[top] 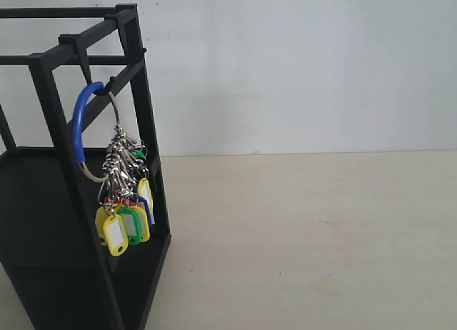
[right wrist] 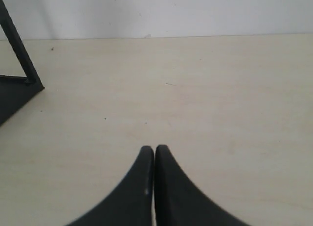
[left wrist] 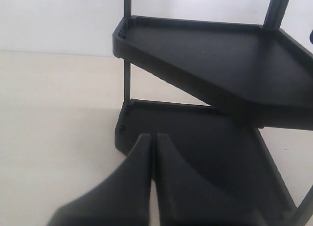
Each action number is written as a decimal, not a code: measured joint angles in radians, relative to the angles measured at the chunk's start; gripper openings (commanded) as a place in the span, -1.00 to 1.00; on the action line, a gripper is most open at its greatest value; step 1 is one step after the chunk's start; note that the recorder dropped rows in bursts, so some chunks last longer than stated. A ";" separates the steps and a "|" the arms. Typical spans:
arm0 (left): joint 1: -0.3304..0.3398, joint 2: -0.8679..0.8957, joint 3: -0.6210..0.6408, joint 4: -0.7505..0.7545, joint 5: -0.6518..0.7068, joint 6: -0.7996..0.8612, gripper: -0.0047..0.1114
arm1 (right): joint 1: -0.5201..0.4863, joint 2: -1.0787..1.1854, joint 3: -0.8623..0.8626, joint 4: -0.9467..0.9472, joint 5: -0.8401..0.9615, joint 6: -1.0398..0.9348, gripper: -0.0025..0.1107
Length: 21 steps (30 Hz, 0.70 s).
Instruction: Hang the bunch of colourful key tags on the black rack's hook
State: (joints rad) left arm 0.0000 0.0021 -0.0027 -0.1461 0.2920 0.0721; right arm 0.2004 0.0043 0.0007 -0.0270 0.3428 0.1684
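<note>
Left gripper [left wrist: 152, 138] and right gripper [right wrist: 154, 148]: jaws together, empty. Colourful key tag bunch [top: 125, 201] hangs from the hook [top: 101, 88] on the black rack [top: 44, 69]. Hang seems done, so best not to jar the rack.

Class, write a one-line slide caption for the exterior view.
Colourful key tag bunch hangs from the hook on the black rack.

The colourful key tag bunch [top: 123, 169] is hanging by its blue-sleeved wire loop from the hook [top: 91, 76], which is reaching down from the top bar of the black rack [top: 36, 216]. Its yellow, green, red and blue tags are dangling lowest, beside an upright post.
</note>
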 measured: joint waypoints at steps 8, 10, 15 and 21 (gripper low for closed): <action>0.000 0.000 0.000 0.000 0.000 0.000 -0.84 | -0.001 0.000 0.000 0.004 0.002 0.040 -0.96; 0.000 0.000 0.000 0.000 0.000 0.000 -0.84 | -0.002 0.000 0.000 0.004 0.002 0.042 -0.96; 0.000 0.000 0.000 0.000 0.000 0.000 -0.84 | -0.002 0.000 0.000 0.004 0.002 0.044 -0.96; 0.000 0.000 0.000 0.000 0.000 0.000 -0.84 | -0.002 0.000 0.000 0.004 0.002 0.044 -0.96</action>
State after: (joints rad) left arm 0.0000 0.0021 -0.0027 -0.1461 0.2920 0.0721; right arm 0.1980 0.0043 0.0007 -0.0233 0.3449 0.2126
